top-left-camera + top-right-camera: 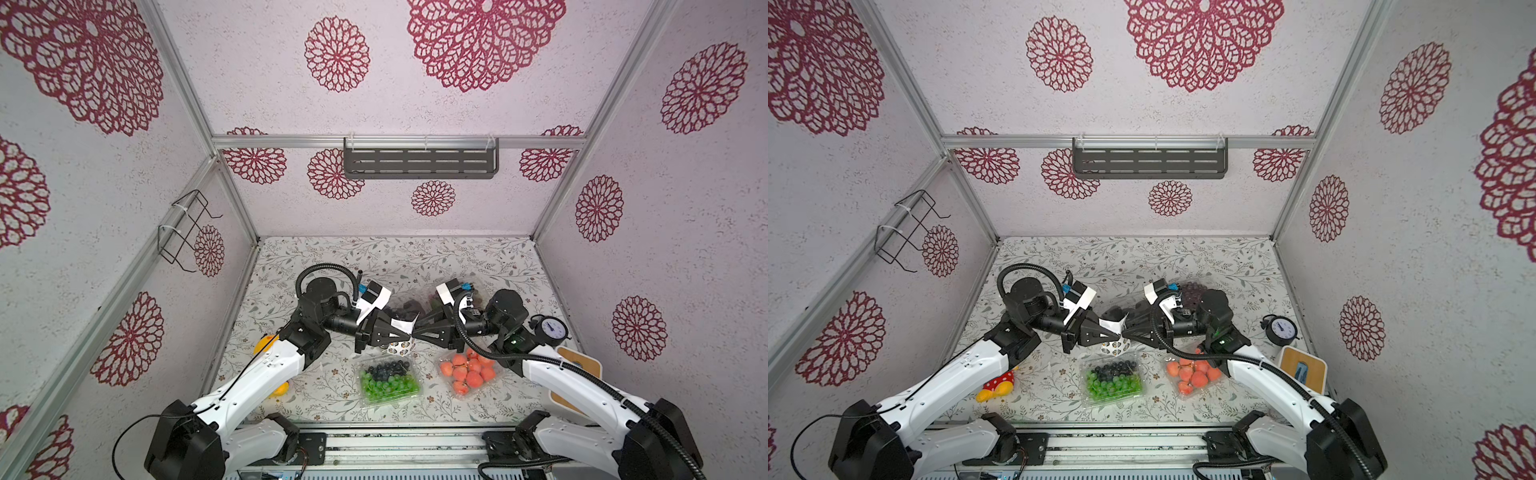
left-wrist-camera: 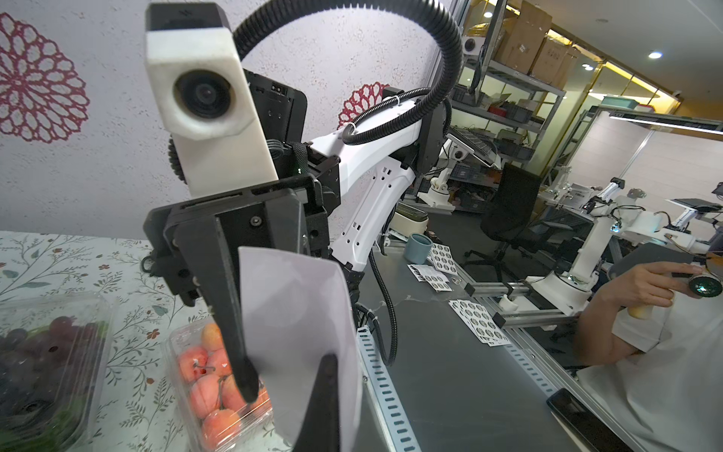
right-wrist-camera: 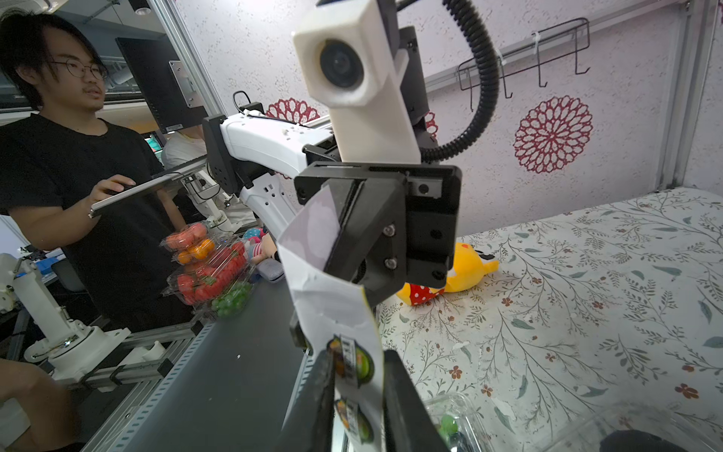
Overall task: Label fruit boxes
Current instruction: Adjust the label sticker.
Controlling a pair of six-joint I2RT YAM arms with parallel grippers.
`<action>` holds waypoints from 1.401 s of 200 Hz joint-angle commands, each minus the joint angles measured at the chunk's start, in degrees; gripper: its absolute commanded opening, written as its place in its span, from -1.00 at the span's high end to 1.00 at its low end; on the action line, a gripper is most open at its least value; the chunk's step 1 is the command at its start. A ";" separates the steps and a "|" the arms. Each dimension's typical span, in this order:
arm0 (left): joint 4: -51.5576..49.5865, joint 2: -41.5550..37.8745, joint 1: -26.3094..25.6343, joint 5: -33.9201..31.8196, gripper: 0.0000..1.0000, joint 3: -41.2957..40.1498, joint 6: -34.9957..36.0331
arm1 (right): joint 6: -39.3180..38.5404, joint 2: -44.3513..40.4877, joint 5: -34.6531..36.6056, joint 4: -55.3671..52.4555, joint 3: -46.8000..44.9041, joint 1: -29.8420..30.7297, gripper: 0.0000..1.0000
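The green-and-blue fruit box (image 1: pixel 388 380) and the orange-red fruit box (image 1: pixel 467 372) are placed side by side nearest the base. Just beyond them, the sticker sheet (image 1: pixel 401 345) is clamped in the left gripper (image 1: pixel 409 332). The right gripper (image 1: pixel 416 331) is positioned opposite, with its jaws apart astride the sheet. Farther back, the black fruit box (image 1: pixel 392 311) and the dark purple fruit box (image 1: pixel 1192 293) are partly hidden.

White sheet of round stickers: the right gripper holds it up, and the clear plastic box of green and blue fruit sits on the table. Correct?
No: the left gripper holds the white sheet of round stickers up, as a top view shows; the right gripper only reaches its edge. The clear plastic box of green and blue fruit does sit on the table.
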 commanded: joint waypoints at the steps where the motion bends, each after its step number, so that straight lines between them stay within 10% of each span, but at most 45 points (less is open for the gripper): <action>1: 1.81 0.69 -0.64 1.10 1.00 1.51 0.04 | 0.55 -0.28 -1.64 4.46 1.14 0.09 0.57; 165: 1.04 1.60 -0.56 2.92 1.00 2.20 0.57 | 3.26 -0.23 -4.06 12.08 -0.86 -0.20 0.59; 219: 1.06 1.66 -0.56 2.91 1.00 2.21 0.70 | 3.43 -1.73 -5.69 13.62 -2.16 -0.20 1.00; 280: 1.01 0.38 -0.17 2.32 0.83 1.56 0.57 | -1.84 -5.55 -5.67 5.92 -2.17 -0.20 1.00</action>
